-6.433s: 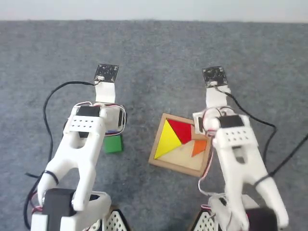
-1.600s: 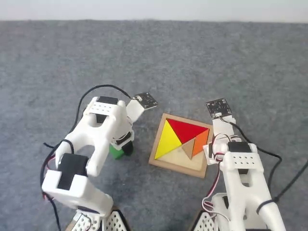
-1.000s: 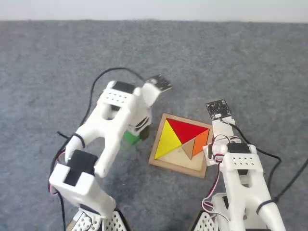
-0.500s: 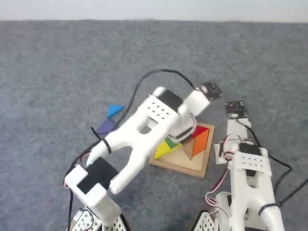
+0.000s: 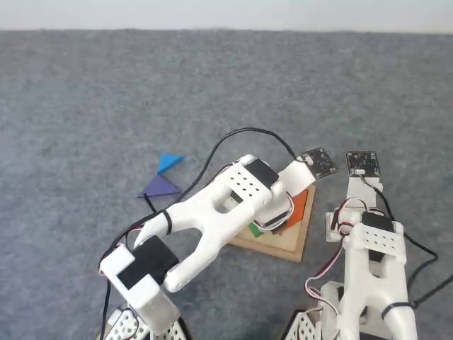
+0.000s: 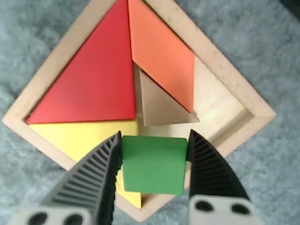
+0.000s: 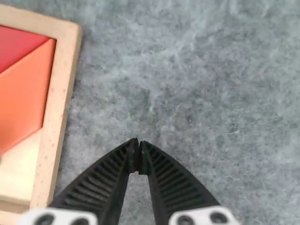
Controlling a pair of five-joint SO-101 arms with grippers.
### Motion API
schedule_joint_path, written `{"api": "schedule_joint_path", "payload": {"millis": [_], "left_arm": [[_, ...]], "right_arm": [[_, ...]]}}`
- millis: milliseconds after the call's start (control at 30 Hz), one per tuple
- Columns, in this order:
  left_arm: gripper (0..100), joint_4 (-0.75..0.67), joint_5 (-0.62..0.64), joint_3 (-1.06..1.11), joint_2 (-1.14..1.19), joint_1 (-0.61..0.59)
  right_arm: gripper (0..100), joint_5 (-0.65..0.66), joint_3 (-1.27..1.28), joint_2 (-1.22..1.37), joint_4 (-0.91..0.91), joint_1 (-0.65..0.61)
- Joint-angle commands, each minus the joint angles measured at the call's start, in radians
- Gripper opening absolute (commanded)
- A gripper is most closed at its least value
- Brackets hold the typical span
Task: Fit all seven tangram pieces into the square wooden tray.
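Green square (image 6: 152, 164) clamped in the left gripper (image 6: 154, 139), hanging over the tray (image 6: 225, 75) above the yellow triangle (image 6: 79, 138), lined up, I'd say, for the bare corner. Right gripper (image 7: 136, 152) pinched together on nothing, parked over the carpet (image 5: 85, 106) just beside the tray, clear of the action. Blue triangle (image 5: 168, 162) and purple triangle (image 5: 160, 186) wait on the carpet.

It looks like a robotics lab setup. Two white robot arms (image 5: 212, 212) stand on a grey felt-covered table (image 5: 85, 92).
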Motion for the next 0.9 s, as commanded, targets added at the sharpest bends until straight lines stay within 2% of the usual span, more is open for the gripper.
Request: {"api": "schedule_joint_path", "payload": {"millis": [0, 133, 300, 867], "left_arm": [[15, -0.017, 0.057, -0.012, -0.014, 0.012], [22, -0.014, 0.071, -0.012, -0.014, 0.012], [22, -0.012, 0.071, -0.013, -0.021, 0.011], [26, -0.011, 0.072, -0.013, -0.021, -0.003]], "right_arm": [[1.0, -0.006, -0.044, -0.025, 0.007, 0.012], [1.0, -0.005, -0.044, -0.025, 0.007, 0.012], [1.0, -0.006, -0.043, -0.025, 0.015, -0.031], [1.0, -0.005, -0.043, -0.025, 0.013, -0.033]]}}
